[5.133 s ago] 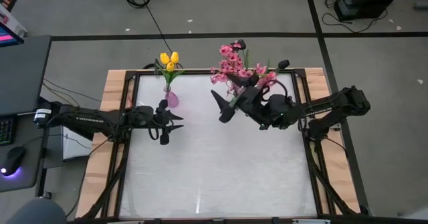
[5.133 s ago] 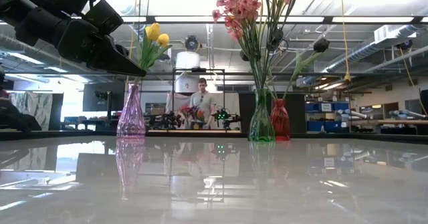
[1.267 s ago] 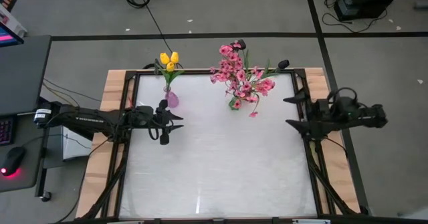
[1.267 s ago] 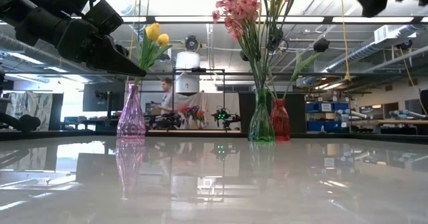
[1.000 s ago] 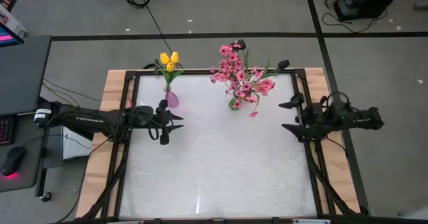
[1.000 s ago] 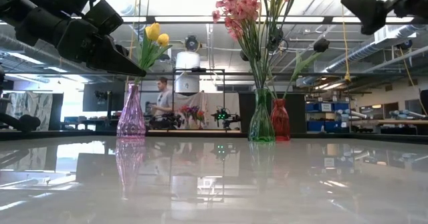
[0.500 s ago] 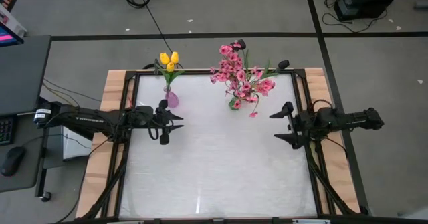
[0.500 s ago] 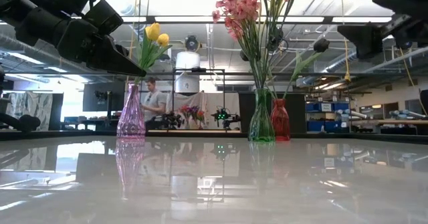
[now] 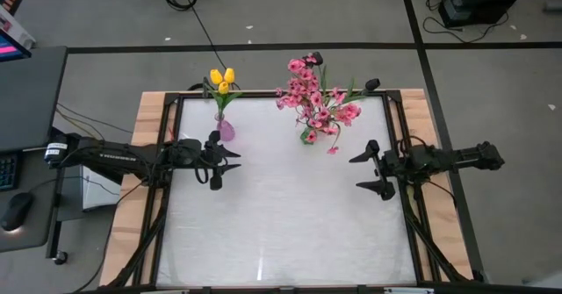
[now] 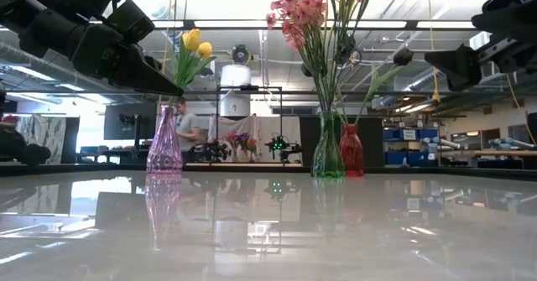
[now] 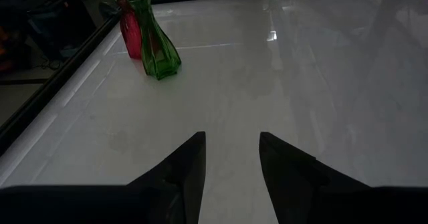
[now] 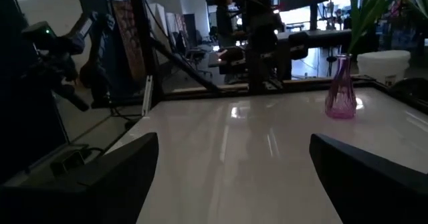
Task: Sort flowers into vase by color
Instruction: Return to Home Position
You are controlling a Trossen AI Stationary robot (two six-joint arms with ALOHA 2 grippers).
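**All stems in vases, both claws empty**

Your right claw (image 9: 358, 173) hovers over the right edge of the table (image 9: 281, 224), jaws spread wide, nothing in them. Your left claw (image 9: 235, 160) hangs over the left side, fingers a narrow gap apart, also empty.

The yellow tulips (image 9: 222, 79) stand in the purple vase (image 9: 226, 131), just beside the left claw toward the far edge. The pink blossoms (image 9: 314, 101) fill the green vase (image 10: 328, 151). The dark tulips (image 10: 403, 56) rise from the red vase (image 10: 351, 151) right beside it; can't tell if they touch. Both sit well off the right claw, toward the far edge.

No loose stems visible, so sorting looks done. If you regrip: stems prob. light, thin, springy. Pinch bare mid-stem, not petals. Vases look like glass and likely tip easily.
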